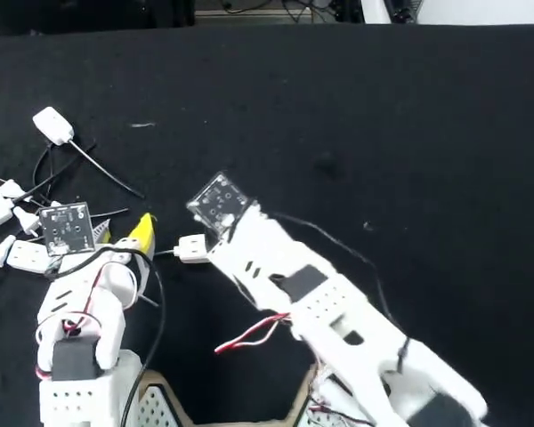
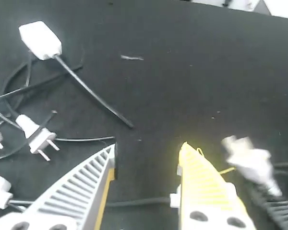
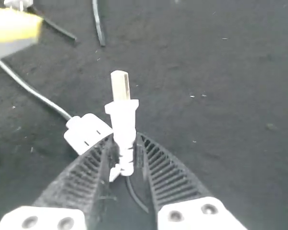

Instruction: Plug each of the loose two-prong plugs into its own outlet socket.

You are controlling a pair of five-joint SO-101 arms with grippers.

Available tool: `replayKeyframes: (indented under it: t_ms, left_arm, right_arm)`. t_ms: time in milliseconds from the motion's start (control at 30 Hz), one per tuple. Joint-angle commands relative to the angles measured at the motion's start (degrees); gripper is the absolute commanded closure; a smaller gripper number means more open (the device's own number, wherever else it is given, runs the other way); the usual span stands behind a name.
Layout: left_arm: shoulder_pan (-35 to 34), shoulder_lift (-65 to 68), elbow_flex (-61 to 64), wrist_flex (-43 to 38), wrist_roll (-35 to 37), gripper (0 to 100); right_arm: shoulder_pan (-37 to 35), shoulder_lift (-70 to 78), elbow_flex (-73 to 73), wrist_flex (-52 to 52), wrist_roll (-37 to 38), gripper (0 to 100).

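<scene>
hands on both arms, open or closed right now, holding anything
left hand: open, holding nothing
right hand: closed on a white two-prong plug

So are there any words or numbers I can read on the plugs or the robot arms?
No text here can be read.
The left arm's wrist board and the right arm's wrist board carry tiny marks, too small to make out.
The white plug in the right gripper looks blank.

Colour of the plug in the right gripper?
The plug is white; best in right wrist view.
</scene>
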Motion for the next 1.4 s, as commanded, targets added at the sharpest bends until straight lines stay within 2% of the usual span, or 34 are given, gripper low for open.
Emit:
replayKeyframes:
  t_ms: [0, 100, 233, 400, 667, 900, 1167, 1367]
  left_arm:
    - [3.74, -0.26, -0.92, -1.85, 3.34, 78]
    - [7.34, -0.26, -0.57, -3.08, 3.6, 78]
    - [8.13, -0.18, 0.13, -3.43, 3.6, 78]
    - [8.13, -0.18, 0.57, -3.43, 3.52, 78]
    - [7.6, -0.18, 1.36, -3.6, 3.43, 78]
    - [8.04, -0.18, 4.09, -6.95, 0.18, 78]
    - [8.04, -0.18, 4.09, -6.77, 0.09, 78]
    - [8.22, -0.18, 4.7, -6.59, 0.09, 78]
  right_arm:
    - [-4.13, 4.09, -1.01, -5.89, -0.44, 98.8]
    - [-5.98, 4.18, -1.01, -6.77, -0.44, 98.8]
    - [-6.42, 4.18, -1.01, -6.77, -0.53, 98.8]
    - [-7.65, 4.09, -1.01, -6.51, -5.54, 98.8]
    - [-7.56, -6.55, 1.89, -2.81, -5.71, 98.8]
    - [-7.56, -17.27, 7.43, -2.02, -5.71, 98.8]
    - [-7.65, -18.51, 8.04, -2.02, -5.8, 98.8]
    - [-7.65, -18.42, 7.87, -2.29, -10.73, 98.7]
